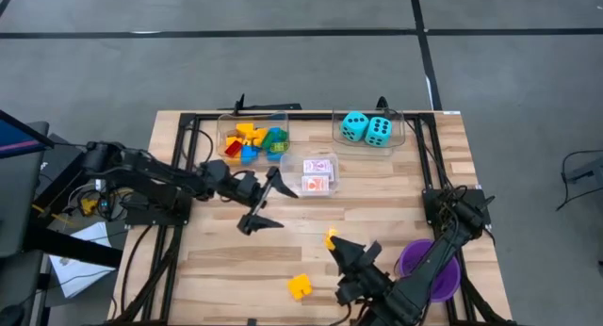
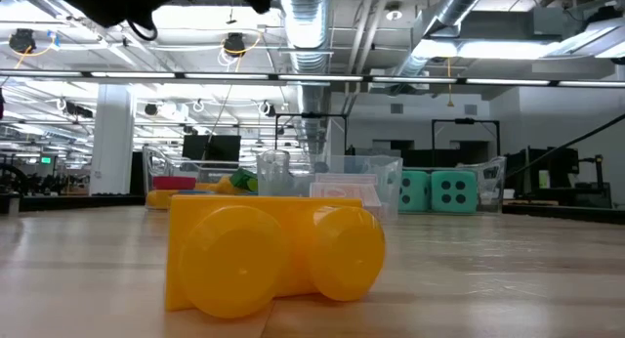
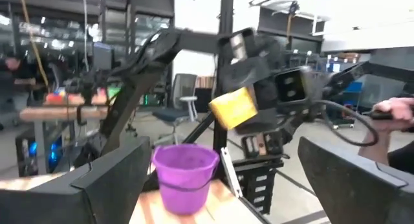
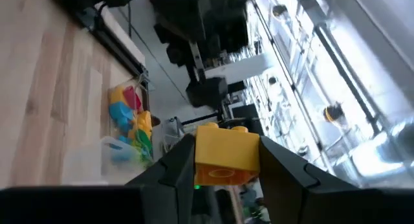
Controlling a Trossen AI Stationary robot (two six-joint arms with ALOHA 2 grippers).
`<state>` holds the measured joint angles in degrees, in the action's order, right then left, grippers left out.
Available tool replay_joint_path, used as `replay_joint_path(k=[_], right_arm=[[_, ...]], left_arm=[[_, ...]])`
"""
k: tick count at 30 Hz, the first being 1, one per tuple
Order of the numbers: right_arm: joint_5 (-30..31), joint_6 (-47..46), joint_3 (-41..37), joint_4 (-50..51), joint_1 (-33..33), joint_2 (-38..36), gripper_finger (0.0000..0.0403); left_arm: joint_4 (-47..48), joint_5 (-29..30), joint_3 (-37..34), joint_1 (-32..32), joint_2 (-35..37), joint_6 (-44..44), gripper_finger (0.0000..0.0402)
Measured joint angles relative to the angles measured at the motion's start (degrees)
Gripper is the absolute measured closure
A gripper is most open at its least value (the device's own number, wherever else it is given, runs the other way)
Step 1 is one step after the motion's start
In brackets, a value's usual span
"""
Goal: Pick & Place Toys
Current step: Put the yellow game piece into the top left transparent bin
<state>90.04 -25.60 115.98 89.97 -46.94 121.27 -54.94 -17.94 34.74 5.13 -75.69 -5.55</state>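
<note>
Step in hand: transport. A yellow brick (image 4: 226,154) is held clamped between the fingers of the right claw (image 1: 332,241), lifted clear of the counter (image 1: 226,269). In the high view that claw sits just beside the purple cup (image 1: 429,265), on the side toward the counter's middle.

The left claw (image 1: 267,202) is spread wide and holds nothing; it hangs just beside the card-pack bin (image 1: 319,173), pointing across at the right arm.

A second yellow brick (image 1: 300,286) is lying loose on the counter, near the right claw and on the side away from the bins. The brick bin (image 1: 252,138), already holding mixed coloured bricks, is placed well beyond the cup, next to the card-pack bin; the two turquoise dice (image 1: 366,128) are seated in their own bin beside it.

Next move, as judged: the held brick is to be carried over the brick bin, clear of the left claw in the path, then released. After that the loose brick is left to be fetched.
</note>
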Motion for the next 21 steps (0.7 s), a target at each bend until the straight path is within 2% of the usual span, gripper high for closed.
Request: replay_joint_path(k=[4, 11, 14, 17, 21], right_arm=[[0.0, 4.5, 0.0, 0.0, 1.2, 0.0, 0.0276], [0.0, 5.8, 0.0, 0.0, 10.7, 0.0, 0.0276], [0.0, 4.3, 0.0, 0.0, 14.5, 0.0, 0.0276], [0.0, 1.6, 0.0, -1.0, 16.8, 0.0, 0.0276], [0.0, 1.9, 0.0, -8.2, 17.5, 0.0, 0.0276]], left_arm=[[-0.1, 0.1, 1.3, -0.3, -3.0, -0.8, 0.0018], [1.8, -0.1, 1.4, 0.1, -1.6, -3.5, 0.0018], [11.8, 0.0, 1.4, 0.1, 3.9, -1.0, 0.0018], [25.0, 0.0, 1.4, 0.3, 12.8, 1.6, 0.0018], [39.3, 0.0, 1.0, 2.4, 23.8, 1.7, 0.0018]])
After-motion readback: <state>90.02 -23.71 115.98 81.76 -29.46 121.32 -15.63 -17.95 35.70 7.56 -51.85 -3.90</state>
